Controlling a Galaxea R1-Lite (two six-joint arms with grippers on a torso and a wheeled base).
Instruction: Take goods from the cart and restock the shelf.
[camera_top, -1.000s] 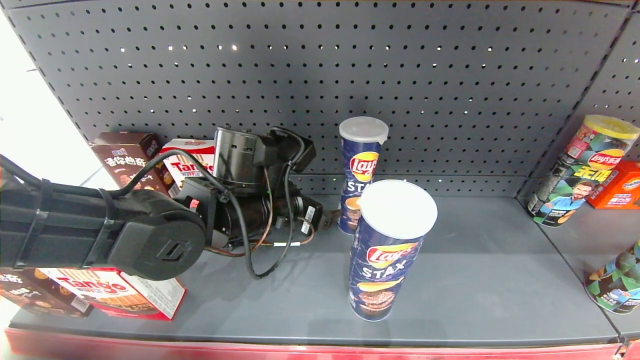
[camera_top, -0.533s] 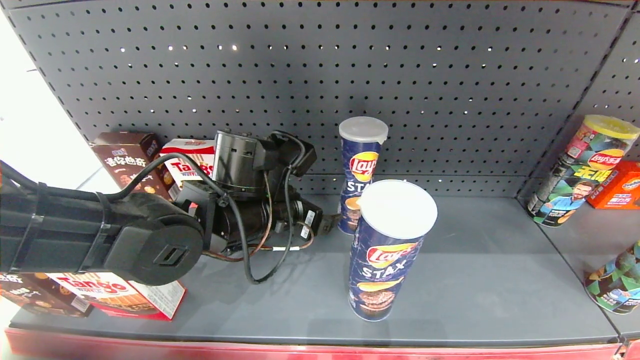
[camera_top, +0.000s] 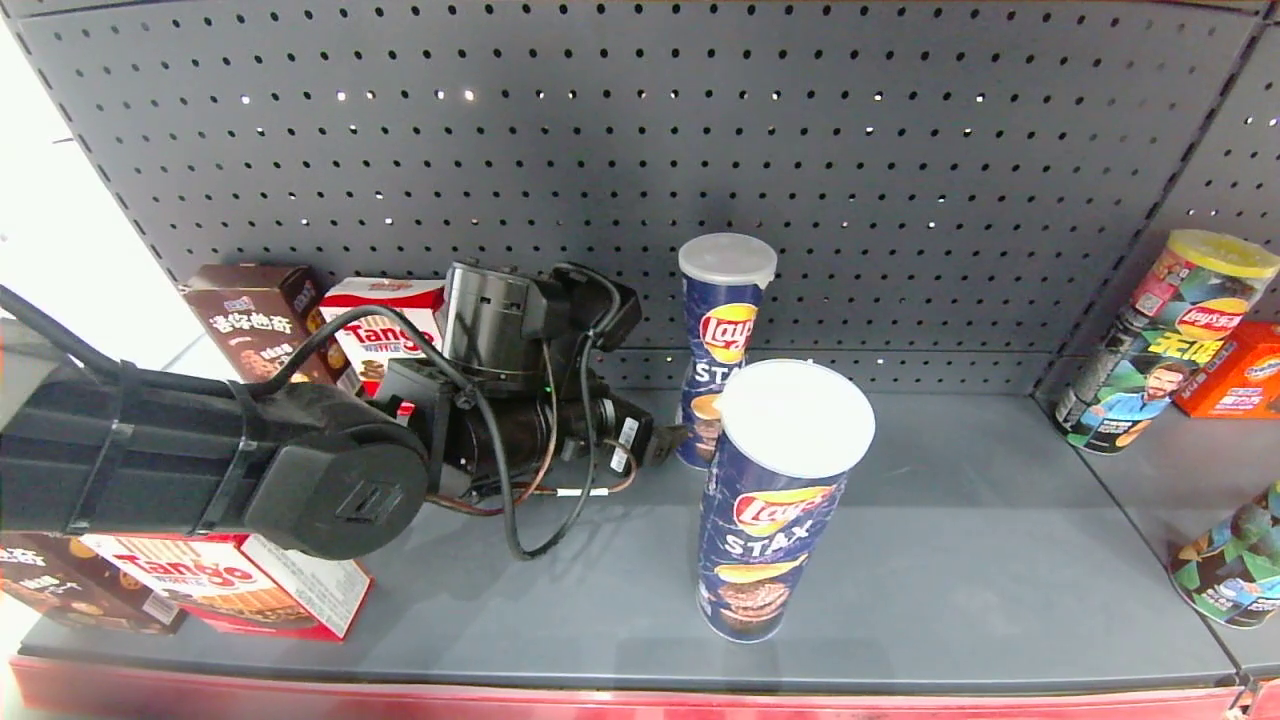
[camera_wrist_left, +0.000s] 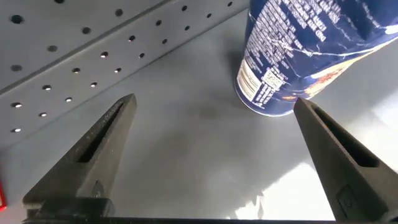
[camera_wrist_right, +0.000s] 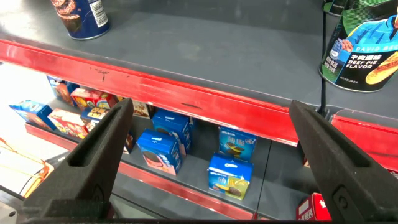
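Left gripper (camera_wrist_left: 214, 101): jaws wide, empty, just left of far blue can (camera_top: 722, 340).
Right gripper (camera_wrist_right: 209, 104): jaws wide, empty, facing shelf (camera_top: 950, 540) red front edge.

Head overlooks shelf (camera_top: 950, 560); left wrist skims it, sharing rear can (camera_top: 722, 330).

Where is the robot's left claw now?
Head view: the left gripper, open, hangs over the shelf left of centre, its tips beside the rear chip can.

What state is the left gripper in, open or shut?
Open: the left gripper has dark fingers wide apart above the grey metal shelf, holding nothing.
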